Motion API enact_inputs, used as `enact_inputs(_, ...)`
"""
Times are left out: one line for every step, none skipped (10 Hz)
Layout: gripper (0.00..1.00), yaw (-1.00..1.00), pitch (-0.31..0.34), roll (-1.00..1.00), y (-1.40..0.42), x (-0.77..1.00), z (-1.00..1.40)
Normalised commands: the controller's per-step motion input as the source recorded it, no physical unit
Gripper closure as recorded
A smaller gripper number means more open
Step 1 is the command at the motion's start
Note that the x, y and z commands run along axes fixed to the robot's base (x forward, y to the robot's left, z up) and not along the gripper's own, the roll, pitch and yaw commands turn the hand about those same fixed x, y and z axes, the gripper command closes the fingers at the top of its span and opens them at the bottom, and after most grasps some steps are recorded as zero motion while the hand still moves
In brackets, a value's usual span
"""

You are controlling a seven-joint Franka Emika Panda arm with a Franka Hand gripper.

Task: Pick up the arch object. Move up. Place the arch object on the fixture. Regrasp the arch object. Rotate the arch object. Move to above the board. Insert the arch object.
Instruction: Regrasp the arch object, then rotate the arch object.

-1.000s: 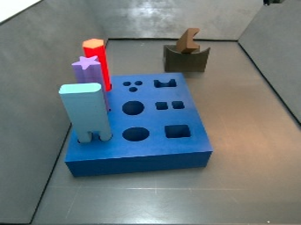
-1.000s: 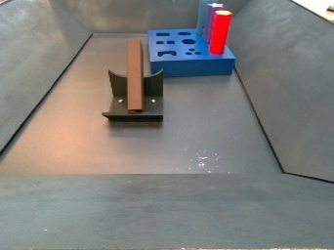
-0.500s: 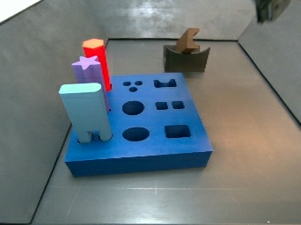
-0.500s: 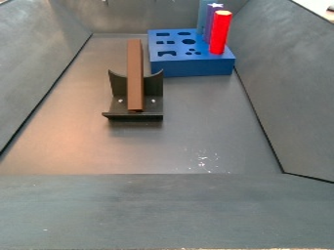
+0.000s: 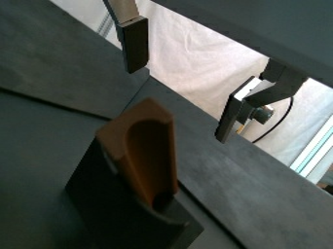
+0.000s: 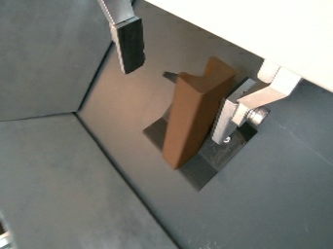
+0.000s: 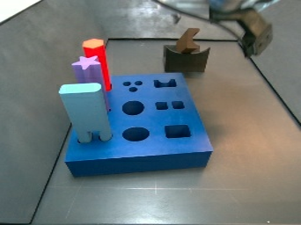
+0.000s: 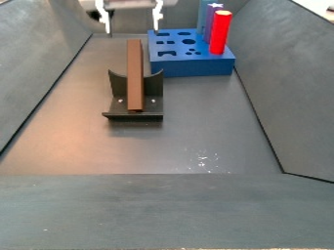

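In a wrist view the hand is spread wide and empty, with one finger and its mate to either side of the arch object, which stands leaning in the fixture below and between them, untouched. In a wrist view from the other wrist camera, the arch object again lies between the parted fingers, its long axis tilted up out of the fixture. In a side view the hand is blurred near the arch object on the fixture, behind the board with the red peg. In a side view from the other end, the hand hangs just above the far upper end of the arch object, which slopes along the fixture; the regrasp likely turns on descending along that axis.
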Motion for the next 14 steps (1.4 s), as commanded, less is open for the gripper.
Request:
enact_inputs(0.00, -0.02, -0.041, 0.05, 0.02, 0.10, -0.99)
enact_inputs(0.00, -0.02, -0.028, 0.06, 0.01, 0.09, -0.83)
enact_inputs(0.00, -0.01, -0.004, 0.06, 0.00, 0.08, -0.62)
enact_inputs(0.00, -0.01, 0.010, 0.06, 0.00, 0.08, -0.46)
enact_inputs(0.00, 0.01, 0.026, 0.06, -0.01, 0.09, -0.27)
enact_inputs(0.00, 0.01, 0.034, 0.06, -0.01, 0.09, -0.17)
enact_inputs(1.00, 0.00, 0.000, 0.00, 0.00, 0.00, 0.00)
enact_inputs(1.00, 0.00, 0.000, 0.00, 0.39, -1.00, 0.96)
enact_inputs(1.00, 0.00, -0.005, -0.01, 0.39, -1.00, 0.96)
enact_inputs(1.00, 0.01, -0.055, -0.09, 0.36, -1.00, 0.94)
enact_inputs(1.00, 0.00, -0.075, -0.12, 0.33, -1.00, 0.91)
enact_inputs(1.00, -0.01, -0.104, -0.14, 0.28, -1.00, 0.87)
enact_inputs(1.00, -0.03, -0.113, -0.14, 0.26, -1.00, 0.84)
enact_inputs(1.00, -0.05, -0.124, -0.15, 0.23, -1.00, 0.79)
